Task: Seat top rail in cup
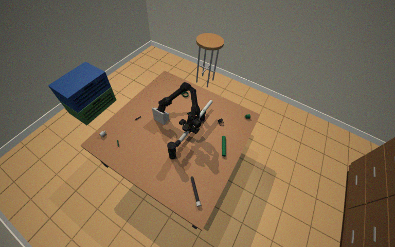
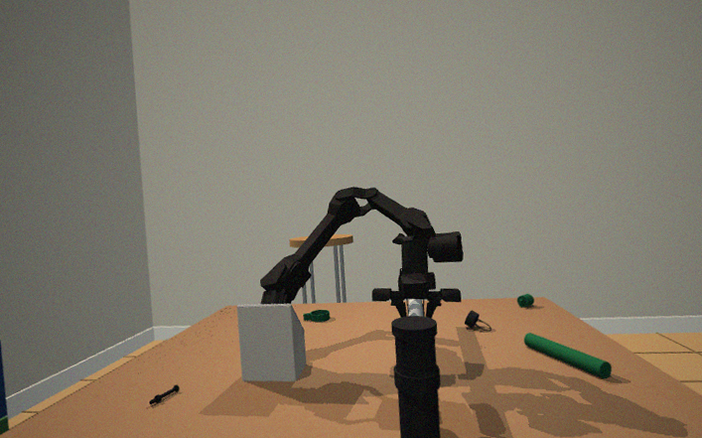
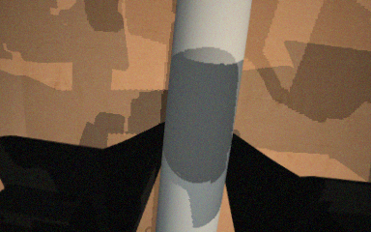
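Note:
The white top rail (image 1: 207, 108) (image 2: 415, 306) (image 3: 208, 34) slopes across the table at post height. My gripper (image 1: 187, 131) (image 2: 415, 312) (image 3: 195, 132) is shut on the rail, one finger on each side. The big black post (image 1: 172, 152) (image 2: 420, 417) stands upright. A raised ring (image 2: 416, 379) around it, apparently the brace band, sits in its upper part. The dark rail-end cup (image 1: 178, 142) points from the post toward the rail. The rail's near end meets the cup's mouth; how deep it sits cannot be told. The second post (image 1: 202, 116) and its loop cap are mostly hidden behind the arm.
A grey block (image 1: 160, 116) (image 2: 269, 344) stands at the arm's base. A green tube (image 1: 223, 145) (image 2: 567, 356), a small black cap with a loop (image 1: 220, 121) (image 2: 471, 319) and a dark rod (image 1: 195, 188) lie on the table.

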{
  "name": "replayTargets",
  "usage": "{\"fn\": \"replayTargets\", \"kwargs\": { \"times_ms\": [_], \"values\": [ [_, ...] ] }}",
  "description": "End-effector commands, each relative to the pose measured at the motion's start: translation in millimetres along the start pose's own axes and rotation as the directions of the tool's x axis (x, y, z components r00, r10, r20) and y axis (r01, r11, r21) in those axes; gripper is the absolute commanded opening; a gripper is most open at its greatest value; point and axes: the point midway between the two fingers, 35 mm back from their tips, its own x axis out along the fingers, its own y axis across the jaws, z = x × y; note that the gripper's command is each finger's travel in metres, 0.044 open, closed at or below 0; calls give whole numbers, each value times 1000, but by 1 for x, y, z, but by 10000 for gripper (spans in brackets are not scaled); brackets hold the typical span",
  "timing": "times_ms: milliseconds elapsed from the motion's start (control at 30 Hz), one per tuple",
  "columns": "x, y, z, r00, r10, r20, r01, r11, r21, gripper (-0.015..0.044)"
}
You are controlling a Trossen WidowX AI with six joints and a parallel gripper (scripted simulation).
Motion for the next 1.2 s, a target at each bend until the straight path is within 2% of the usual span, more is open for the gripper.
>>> {"fn": "replayTargets", "kwargs": {
  "times_ms": [0, 1167],
  "values": [
    [-1, 2, 10, 1000, 10, 11, -10, 1000, 4, 0],
    [5, -1, 18, 1000, 2, 6, -2, 1000, 1, 0]
  ]
}}
